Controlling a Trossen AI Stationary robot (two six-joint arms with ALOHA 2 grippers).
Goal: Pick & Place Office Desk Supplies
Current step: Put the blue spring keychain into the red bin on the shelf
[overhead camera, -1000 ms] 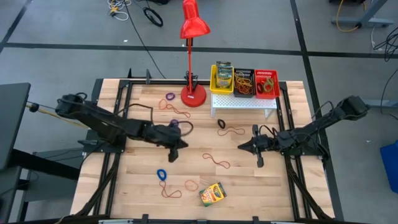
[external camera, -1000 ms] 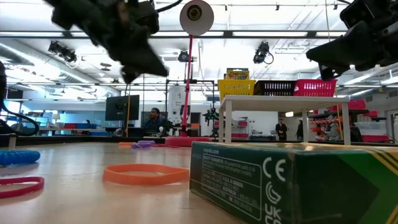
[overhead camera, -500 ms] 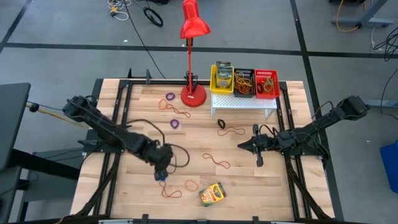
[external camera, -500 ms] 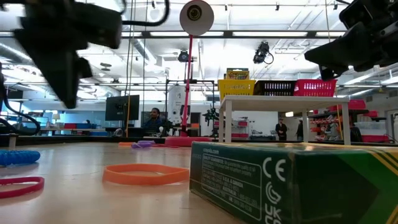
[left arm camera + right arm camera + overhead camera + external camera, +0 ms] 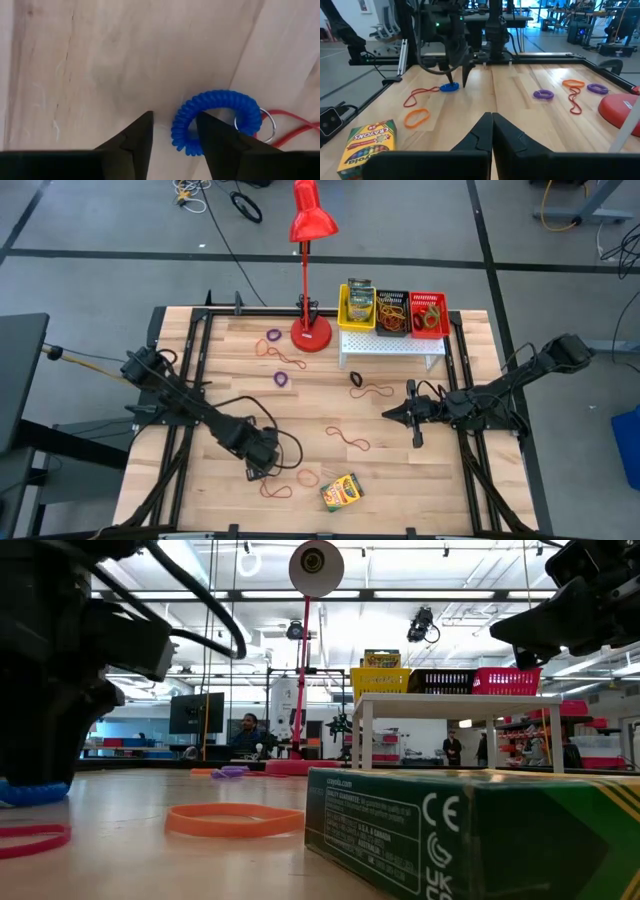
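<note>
Left gripper (image 5: 262, 471) has swung down from table centre toward the 7 o'clock area over the last second and now sits low over the blue coil band (image 5: 216, 120); right arm unchanged. Left wrist view: fingers (image 5: 134, 139) parted a small way, tips at the wood, one finger on each side of the coil's near edge, coil rim between them, nothing gripped yet. Coil lies flat on the table (image 5: 400, 480), a metal ring and a red band (image 5: 295, 125) touching its far side. Right wrist view shows the same: left gripper (image 5: 457, 77) tips down right at the blue coil (image 5: 449, 87), red loop (image 5: 417, 95) just beside, orange band (image 5: 417, 117) nearer the camera. Right gripper (image 5: 388, 415) hovers at about 3 o'clock of table centre, pointing toward centre, jaws closed together, empty. Crayon box (image 5: 341, 491) lies flat at 6 o'clock near the front edge, well apart from both grippers; fills the low view foreground (image 5: 470, 830) with an orange band (image 5: 235, 819) beside it. More loose loops: red-brown one (image 5: 349, 439) at centre, orange one (image 5: 308, 477) near 6 o'clock, purple ones (image 5: 273, 336) at 11 o'clock by the red lamp (image 5: 311, 220). At 1 o'clock the white stand (image 5: 392, 345) carries three bins: yellow bin (image 5: 345, 315) with crayon boxes, black bin (image 5: 392, 312) and red bin (image 5: 429, 314) with bands.
</note>
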